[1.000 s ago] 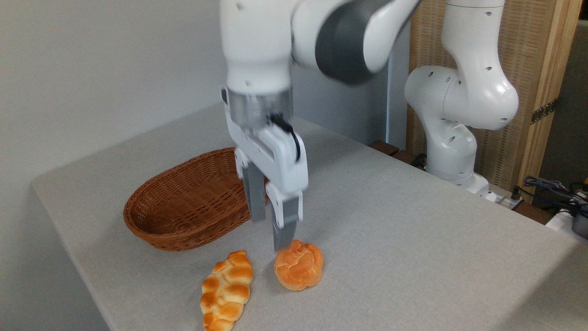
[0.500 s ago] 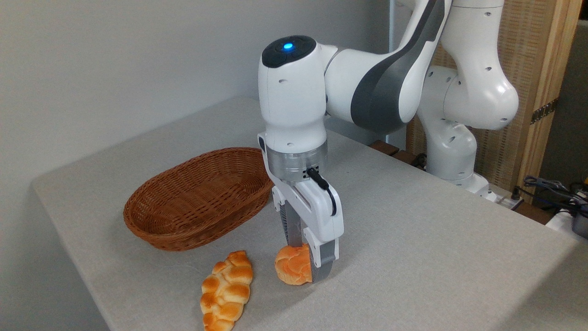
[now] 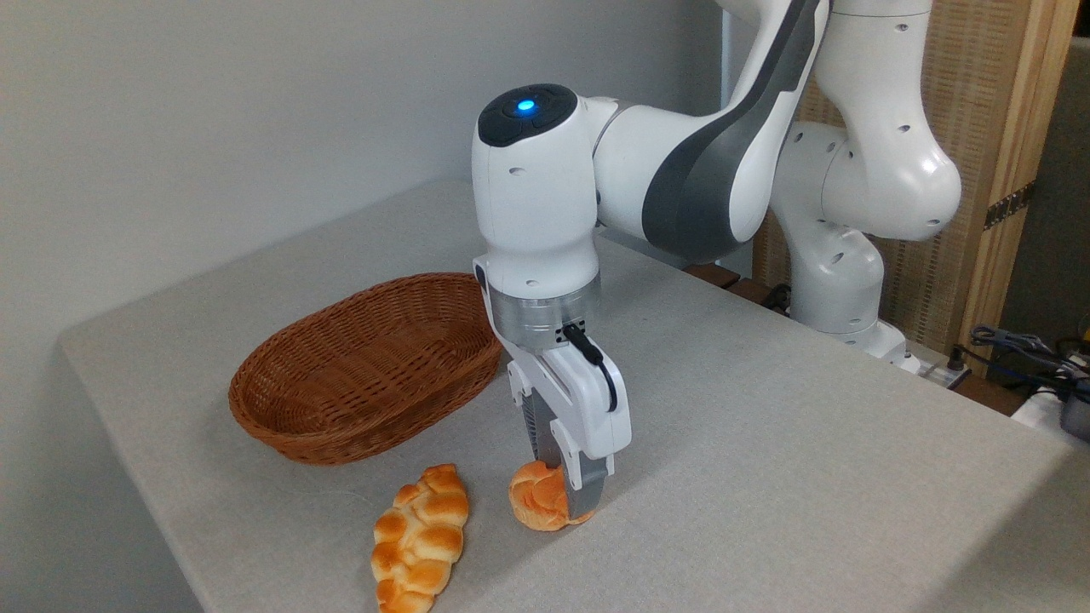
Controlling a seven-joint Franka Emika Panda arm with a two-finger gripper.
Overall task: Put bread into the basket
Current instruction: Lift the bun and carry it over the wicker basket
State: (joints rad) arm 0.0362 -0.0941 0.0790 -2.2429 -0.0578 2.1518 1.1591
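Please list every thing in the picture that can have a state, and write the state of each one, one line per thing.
gripper: down at the table, fingers closed on the bun
round bun: on the table, squeezed between the fingers, not lifted
basket: upright on the table, empty
braided loaf: lying flat on the table, untouched, apart from the bun
arm light: lit blue

From hanging above the bread (image 3: 535,506) a second ago, the hand (image 3: 564,498) is now down around it, fingers closed in, squeezing the bun on the table (image 3: 766,443)
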